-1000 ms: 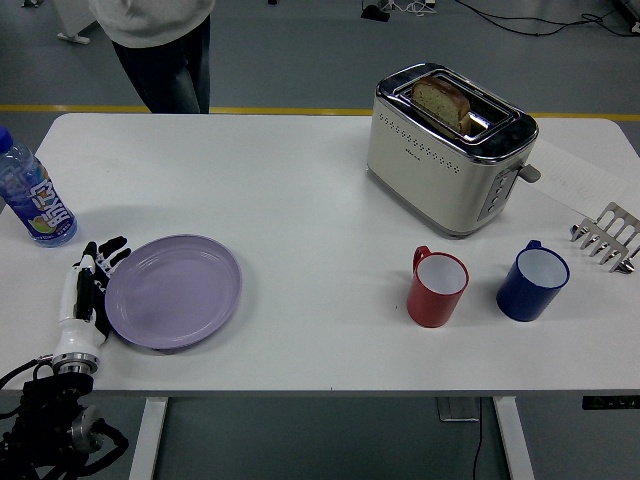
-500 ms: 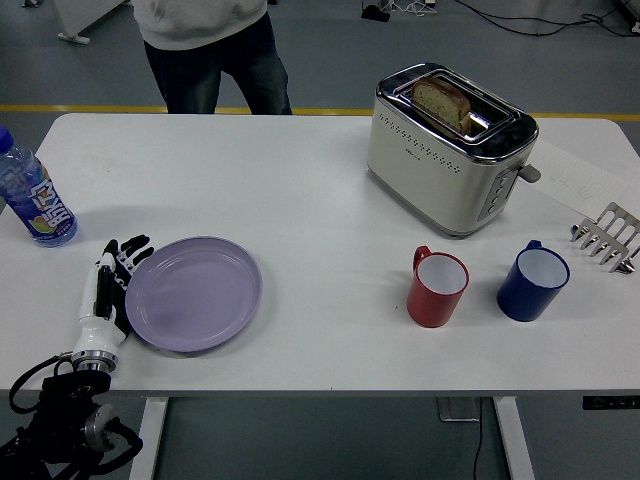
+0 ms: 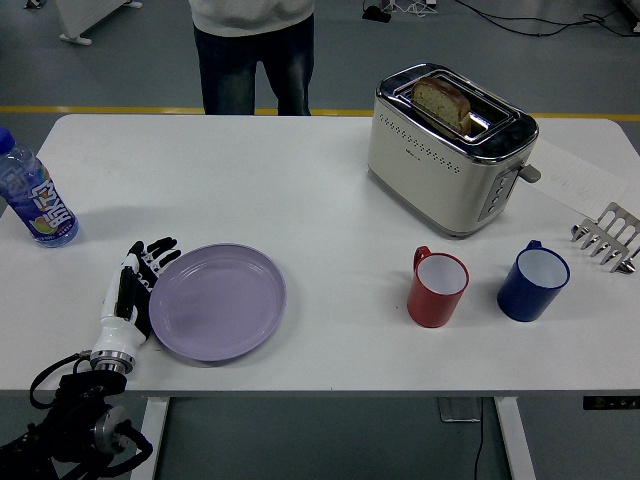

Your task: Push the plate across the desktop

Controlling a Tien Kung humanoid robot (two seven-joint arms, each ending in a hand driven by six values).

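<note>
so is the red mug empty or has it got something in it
Empty: the red mug stands upright and its white inside shows bare down to the bottom.

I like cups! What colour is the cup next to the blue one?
Red cup, white inside, beside the blue cup; seen best in the head view.

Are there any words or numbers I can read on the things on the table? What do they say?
None can be read.
Water bottle: its blue label has print, too blurred to read.
Toaster: a small dark brand mark on its side, too small to read.
Purple plate, red mug, blue mug: no writing shows.
</note>
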